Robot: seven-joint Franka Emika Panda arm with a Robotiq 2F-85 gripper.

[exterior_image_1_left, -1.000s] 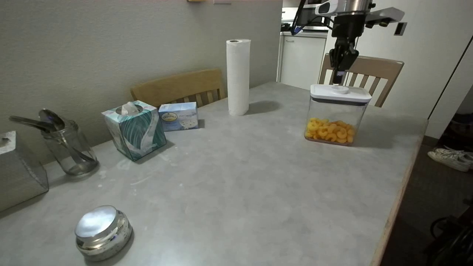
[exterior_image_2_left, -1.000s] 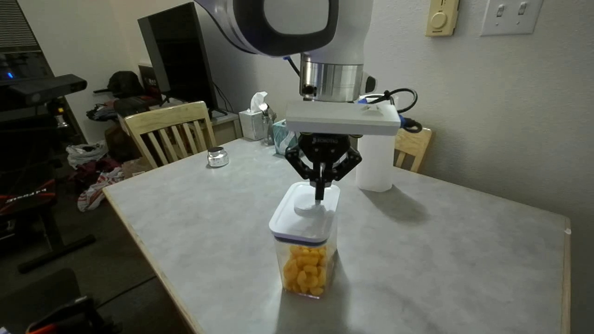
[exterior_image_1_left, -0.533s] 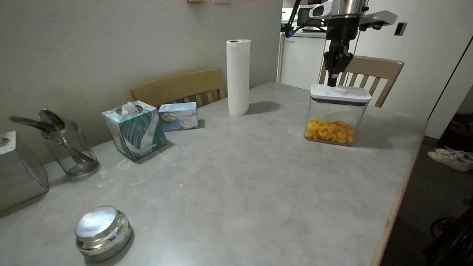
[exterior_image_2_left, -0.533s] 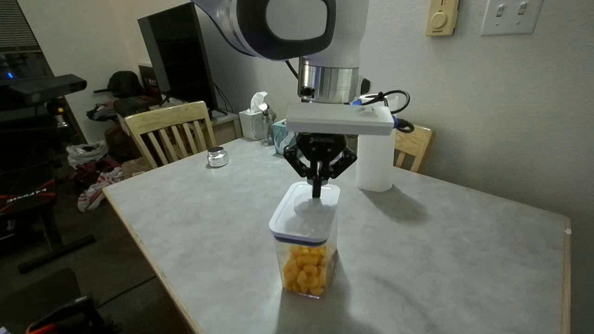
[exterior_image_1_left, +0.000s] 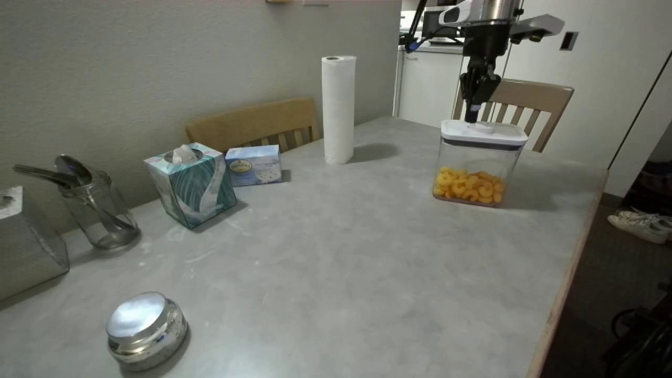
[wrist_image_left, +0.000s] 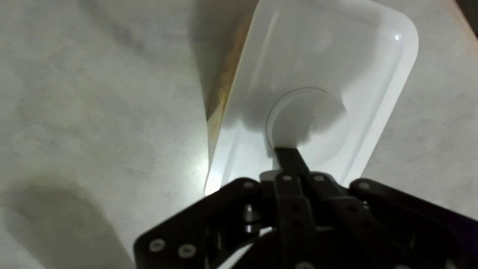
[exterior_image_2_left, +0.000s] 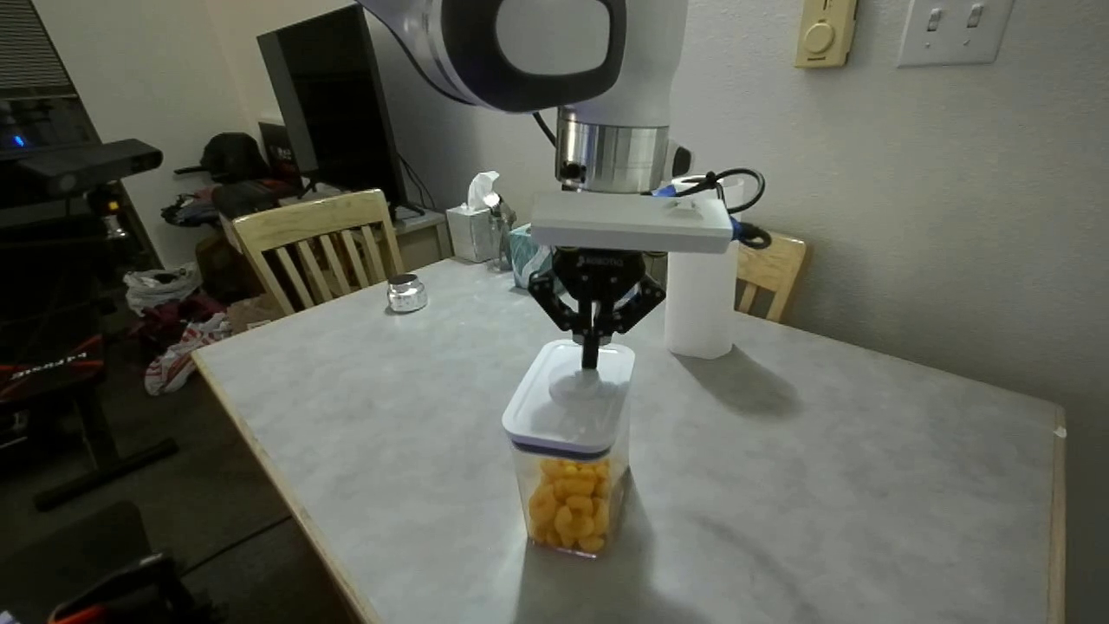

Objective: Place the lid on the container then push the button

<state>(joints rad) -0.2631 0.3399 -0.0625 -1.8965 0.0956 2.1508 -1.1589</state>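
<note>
The white rounded-rectangular lid (exterior_image_2_left: 554, 425) lies level on top of the clear plastic container (exterior_image_1_left: 475, 160), a dark gasket band (exterior_image_1_left: 480, 144) showing just under its rim. At the middle of the lid is the round white push-button (wrist_image_left: 313, 123). Yellow-orange curved pieces (exterior_image_1_left: 467, 186) fill the lower part of the container, which stands upright on the grey tabletop (exterior_image_1_left: 341, 252). Above the container, the black Robotiq gripper (exterior_image_2_left: 590, 357) points downward, its two fingers brought fully together with nothing between them; the fingertips are at the push-button's edge, and whether they press it I cannot tell.

In both exterior views the paper towel roll (exterior_image_1_left: 338, 110) stands upright near the container. Farther from the container are the Twinings box (exterior_image_1_left: 254, 165), then the teal tissue box (exterior_image_1_left: 197, 184), then the glass jar (exterior_image_1_left: 115, 202) with cutlery (exterior_image_1_left: 77, 170) in it, and the silver tissue box (exterior_image_1_left: 31, 241). The round silvery lidded jar (exterior_image_1_left: 147, 331) also stands well apart from the container. In an exterior view a slatted wooden chair (exterior_image_1_left: 535, 95) is behind the container.
</note>
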